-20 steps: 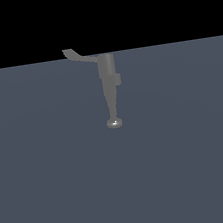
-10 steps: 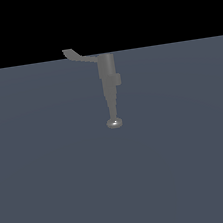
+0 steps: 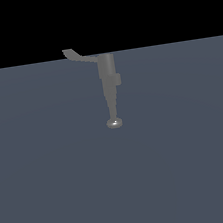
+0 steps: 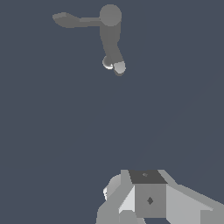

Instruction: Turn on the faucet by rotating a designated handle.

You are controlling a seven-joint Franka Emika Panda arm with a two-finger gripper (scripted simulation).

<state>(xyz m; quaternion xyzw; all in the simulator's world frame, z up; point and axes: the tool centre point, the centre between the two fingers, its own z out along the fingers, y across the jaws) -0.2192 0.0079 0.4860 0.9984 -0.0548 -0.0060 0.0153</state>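
Note:
The grey metallic faucet [image 3: 108, 81] stands on the blue-grey floor in the exterior view, its tapering spout ending in a rounded shiny tip [image 3: 115, 123]. The handle [image 3: 77, 56], a thin flat lever with a widened upturned end, juts from the top of the body toward the exterior view's left. In the wrist view the faucet [image 4: 110, 33] and its handle [image 4: 72, 20] lie well away from my gripper [image 4: 148, 197], of which only white and grey blocks show at the picture's edge. Nothing is between the fingers that I can see. The gripper is out of the exterior view.
The flat blue-grey floor [image 3: 182, 163] stretches around the faucet. A black background lies beyond its far edge.

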